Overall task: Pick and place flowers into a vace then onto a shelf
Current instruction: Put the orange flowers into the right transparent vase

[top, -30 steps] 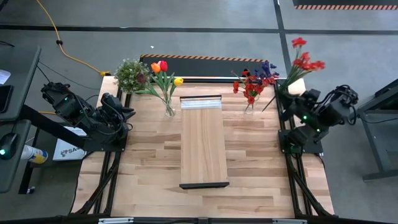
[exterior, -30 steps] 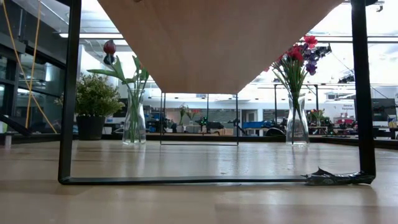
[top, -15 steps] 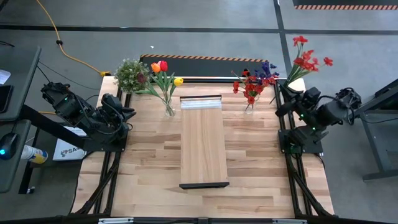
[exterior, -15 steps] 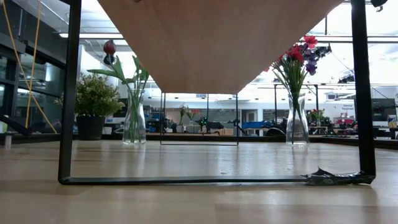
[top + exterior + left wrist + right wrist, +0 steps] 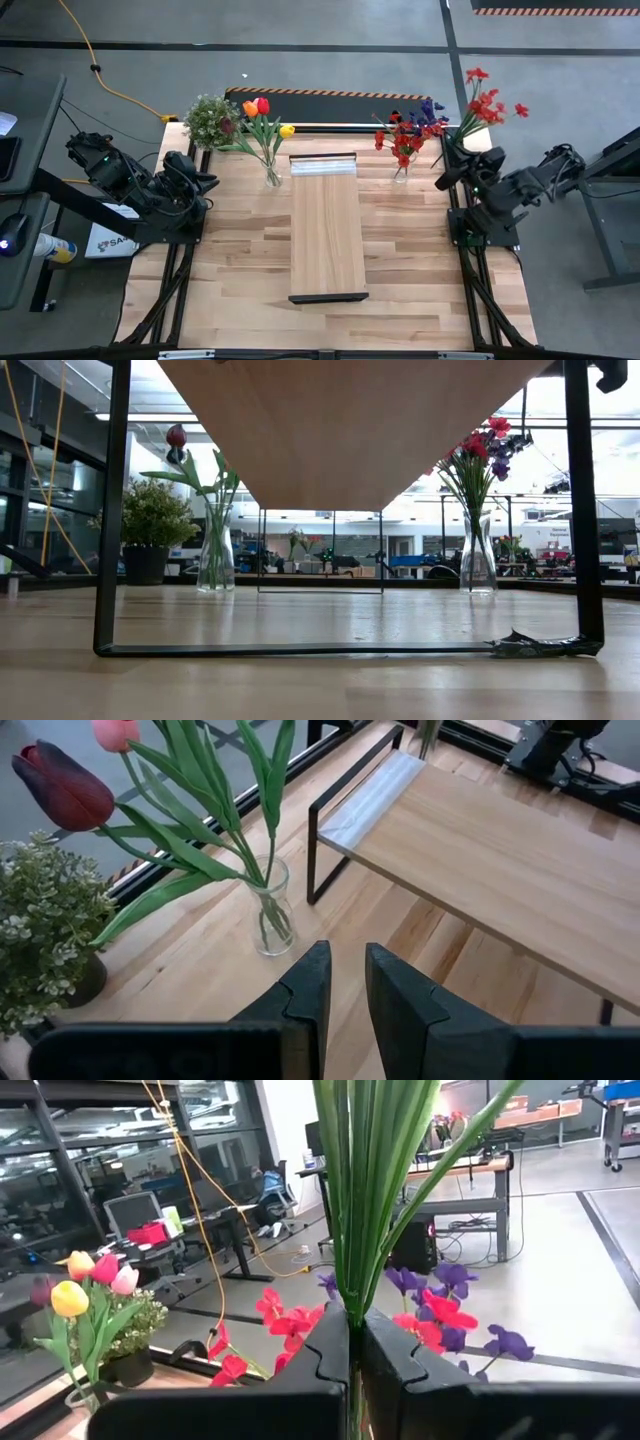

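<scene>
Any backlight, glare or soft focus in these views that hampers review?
Low view: bright room behind; the shelf underside fills the top, the table foreground is soft. Left wrist view: glare on the shelf's far end. Right wrist view: green stems in the right gripper fingers loom close, background evenly lit.

Grey concrete floor (image 5: 330, 50), yellow cable (image 5: 110, 85), desks (image 5: 470, 1180), perhaps glass partitions (image 5: 110, 1150)

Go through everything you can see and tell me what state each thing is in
Right tool: shut on a red flower spray, held beyond the table's far right corner.
Left tool: slightly open, empty, at the table's left edge.
Tulip vase: upright, holding tulips.
Right vase: upright, holding red and purple flowers.
Shelf: nothing on it.
Potted plant: upright, far left corner.
</scene>
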`<action>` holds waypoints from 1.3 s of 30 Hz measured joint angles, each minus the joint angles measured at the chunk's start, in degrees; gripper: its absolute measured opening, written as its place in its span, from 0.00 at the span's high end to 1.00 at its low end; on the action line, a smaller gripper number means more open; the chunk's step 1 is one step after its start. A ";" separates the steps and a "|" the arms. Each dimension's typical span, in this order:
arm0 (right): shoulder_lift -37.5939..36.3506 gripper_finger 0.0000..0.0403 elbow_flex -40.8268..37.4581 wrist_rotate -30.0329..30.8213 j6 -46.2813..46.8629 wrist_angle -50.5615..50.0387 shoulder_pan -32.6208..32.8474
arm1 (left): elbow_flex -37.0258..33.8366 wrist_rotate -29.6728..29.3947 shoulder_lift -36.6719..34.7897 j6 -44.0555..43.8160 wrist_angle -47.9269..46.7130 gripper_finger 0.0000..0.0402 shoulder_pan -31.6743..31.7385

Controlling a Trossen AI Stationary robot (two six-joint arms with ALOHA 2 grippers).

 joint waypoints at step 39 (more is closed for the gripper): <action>4.20 1.00 -17.70 0.15 -5.21 30.73 -16.16 | 0.00 0.13 -0.02 -0.20 1.60 0.75 0.00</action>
